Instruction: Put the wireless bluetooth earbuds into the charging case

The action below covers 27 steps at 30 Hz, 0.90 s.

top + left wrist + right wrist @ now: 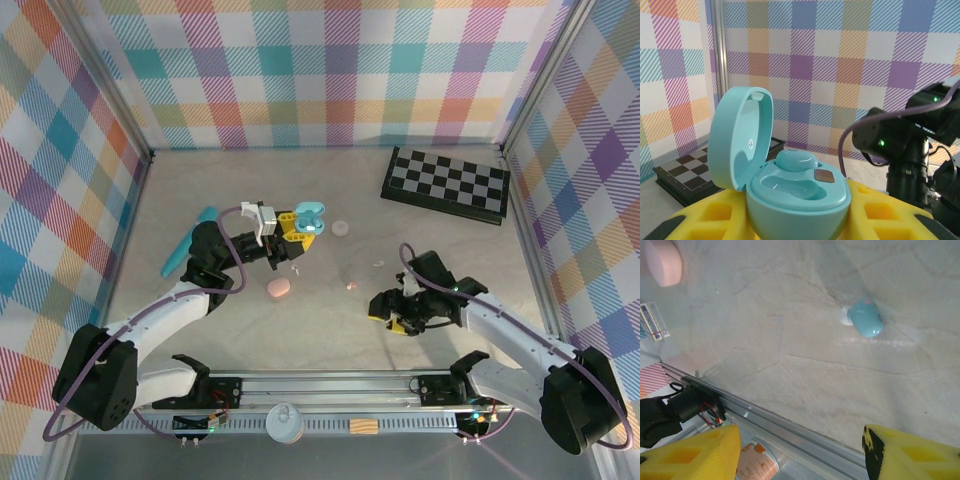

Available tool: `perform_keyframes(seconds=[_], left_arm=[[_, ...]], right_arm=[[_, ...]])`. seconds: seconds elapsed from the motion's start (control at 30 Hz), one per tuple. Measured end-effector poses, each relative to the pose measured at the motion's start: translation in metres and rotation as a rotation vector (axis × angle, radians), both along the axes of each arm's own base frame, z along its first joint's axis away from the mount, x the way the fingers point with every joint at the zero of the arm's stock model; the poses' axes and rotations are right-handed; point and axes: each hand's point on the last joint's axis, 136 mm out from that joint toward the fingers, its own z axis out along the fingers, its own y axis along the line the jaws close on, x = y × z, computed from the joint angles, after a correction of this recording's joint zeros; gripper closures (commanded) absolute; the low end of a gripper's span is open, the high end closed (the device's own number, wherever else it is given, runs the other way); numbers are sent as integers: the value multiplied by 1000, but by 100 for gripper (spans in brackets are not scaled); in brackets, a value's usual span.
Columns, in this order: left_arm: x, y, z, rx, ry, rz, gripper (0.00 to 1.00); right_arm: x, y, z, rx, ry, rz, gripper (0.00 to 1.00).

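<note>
Over to the left gripper [298, 228], just above centre in the overhead view: clamps an open teal pebble-shaped plastic charging case [797, 192] by its base, yellow fingers [705, 220] snug on both sides. Holds it level in the left wrist view, lid upright at the left. One small teal earbud [796, 160] seated in the far well, the near well bare. Tiny round mark inside the lid, too small to read.

Now the right gripper [388, 315], right of centre and lower overhead: spread wide, nothing between the yellow fingertips [910, 455]. Lying loose on the pale grey table [790, 340], upper right of the right wrist view: a light blue plastic earbud [866, 318] with a whitish tip, well apart from those fingertips. Top left corner there, a closed pink pebble-shaped case [662, 262]. Bottom edge, beyond the metal rail [790, 417], a round can with an orange-and-white label [757, 465], print illegible.
</note>
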Motion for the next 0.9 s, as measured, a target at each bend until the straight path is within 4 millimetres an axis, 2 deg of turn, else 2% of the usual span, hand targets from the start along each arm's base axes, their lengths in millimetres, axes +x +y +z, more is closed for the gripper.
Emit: perform_keyframes(seconds=[0.27, 0.7, 0.9], left_arm=[[1, 1, 3, -9, -15, 9, 68], [3, 3, 3, -9, -14, 17, 68], [3, 4, 2, -7, -11, 17, 68]], right_arm=[[4, 19, -16, 26, 66, -24, 36], [24, 12, -48, -81, 68, -99, 38], [29, 10, -51, -93, 94, -109, 38]])
